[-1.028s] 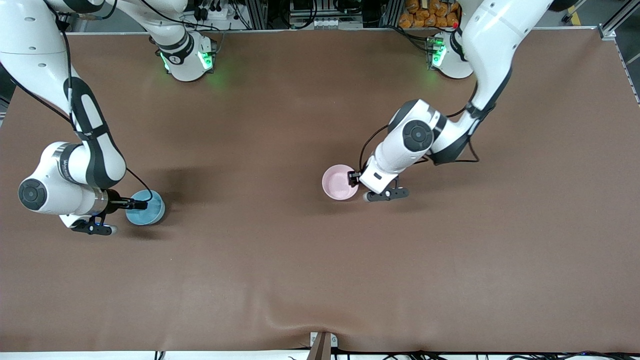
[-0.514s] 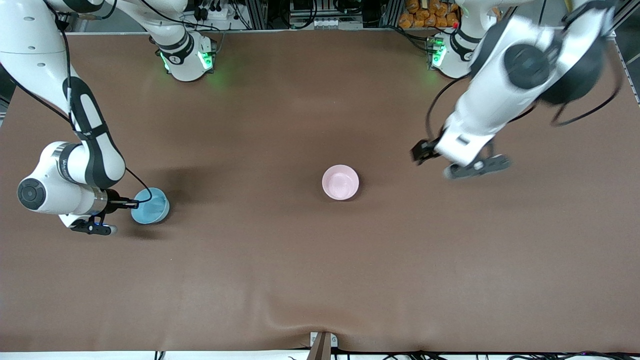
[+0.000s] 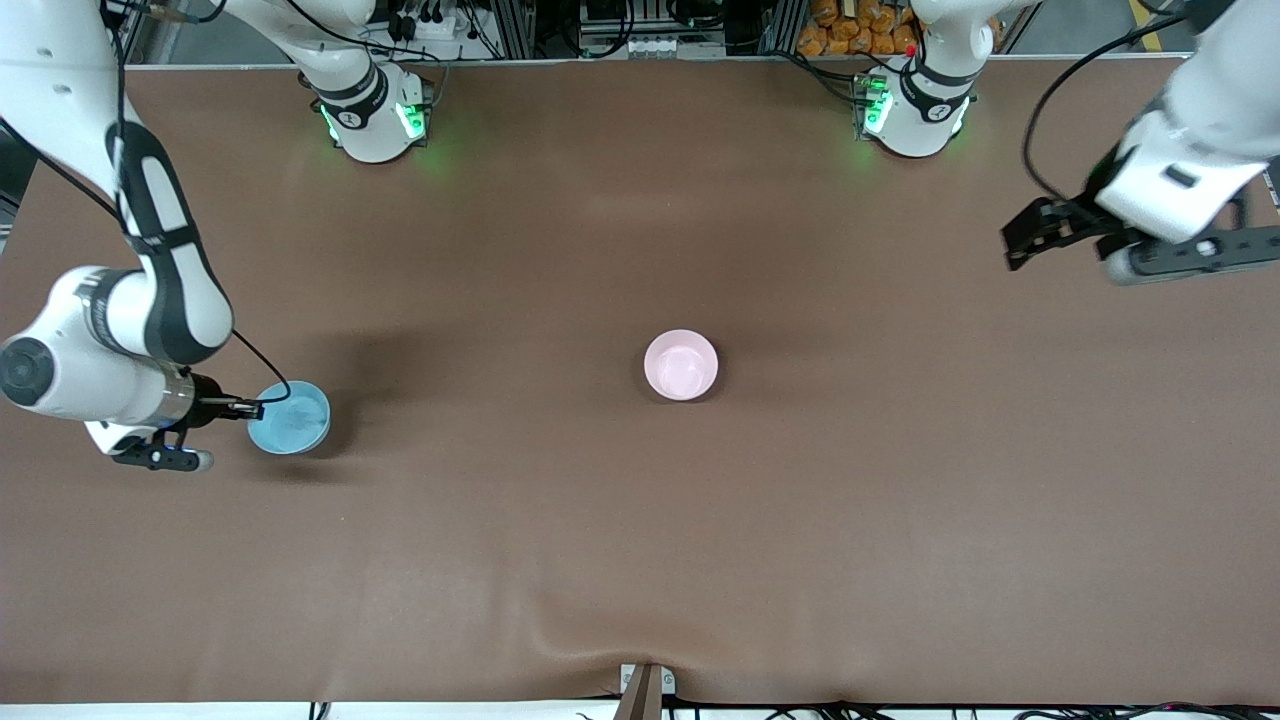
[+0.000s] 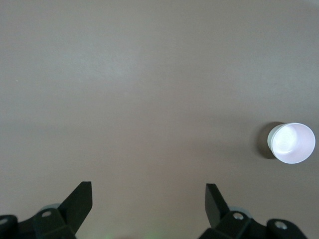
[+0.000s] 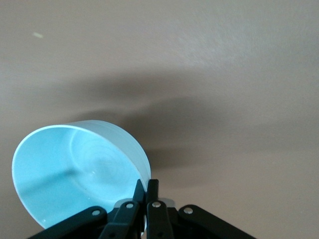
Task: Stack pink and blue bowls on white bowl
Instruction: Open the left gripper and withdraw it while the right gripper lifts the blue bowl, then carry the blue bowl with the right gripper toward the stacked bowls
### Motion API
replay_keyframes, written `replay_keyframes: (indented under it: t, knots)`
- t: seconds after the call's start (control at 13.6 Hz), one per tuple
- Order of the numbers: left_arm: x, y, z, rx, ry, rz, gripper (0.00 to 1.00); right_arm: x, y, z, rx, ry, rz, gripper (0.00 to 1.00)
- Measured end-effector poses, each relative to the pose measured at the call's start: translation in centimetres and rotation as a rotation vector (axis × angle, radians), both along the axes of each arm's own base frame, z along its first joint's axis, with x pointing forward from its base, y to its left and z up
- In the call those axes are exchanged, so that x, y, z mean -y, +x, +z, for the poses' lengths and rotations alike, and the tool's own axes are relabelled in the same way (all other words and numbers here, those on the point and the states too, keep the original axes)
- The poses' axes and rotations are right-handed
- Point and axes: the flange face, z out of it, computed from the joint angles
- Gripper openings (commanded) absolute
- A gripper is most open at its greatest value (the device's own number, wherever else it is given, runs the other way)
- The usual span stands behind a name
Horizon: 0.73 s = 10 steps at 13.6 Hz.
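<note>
The pale pink bowl (image 3: 681, 365) stands upright at the middle of the table; it also shows in the left wrist view (image 4: 291, 143), where it looks washed out. No separate white bowl shows in any view. My left gripper (image 3: 1020, 240) is open and empty in the air over the left arm's end of the table, well away from the pink bowl; its jaws (image 4: 148, 191) stand wide apart over bare table. My right gripper (image 3: 255, 408) is shut on the rim of the sky-blue bowl (image 3: 289, 420), which tilts (image 5: 79, 169), at the right arm's end.
The brown table mat (image 3: 640, 560) is bare around both bowls. The arm bases (image 3: 375, 115) stand along the table's edge farthest from the front camera. A small bracket (image 3: 645, 685) sits at the edge nearest that camera.
My left gripper has left the pink bowl's rim and swung up and away toward the left arm's end. The right gripper, now closed on the blue bowl, shifted slightly.
</note>
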Motion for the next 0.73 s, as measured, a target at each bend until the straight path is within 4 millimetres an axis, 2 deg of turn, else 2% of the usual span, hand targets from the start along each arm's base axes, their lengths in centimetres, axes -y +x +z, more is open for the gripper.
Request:
replay_keyframes:
  t: [0.22,0.37,0.51,0.73]
  knots:
    - [-2.2,0.3,1.4,0.021,-0.003,-0.022,1.0,-2.6,-0.7,7.6,0.017,0.111,-0.03,0.0]
    - [-3.5,0.5,1.8,0.028,-0.006,-0.031,1.0,-4.5,-1.6,11.9,-0.006,0.151,-0.027,0.0]
    - [-4.6,0.6,1.8,0.026,-0.009,-0.02,1.0,-6.9,-2.2,14.7,-0.025,0.155,-0.048,0.0]
    - [-4.9,0.3,1.6,0.0,-0.01,-0.018,1.0,-11.9,-2.5,16.2,-0.026,0.155,-0.029,0.0]
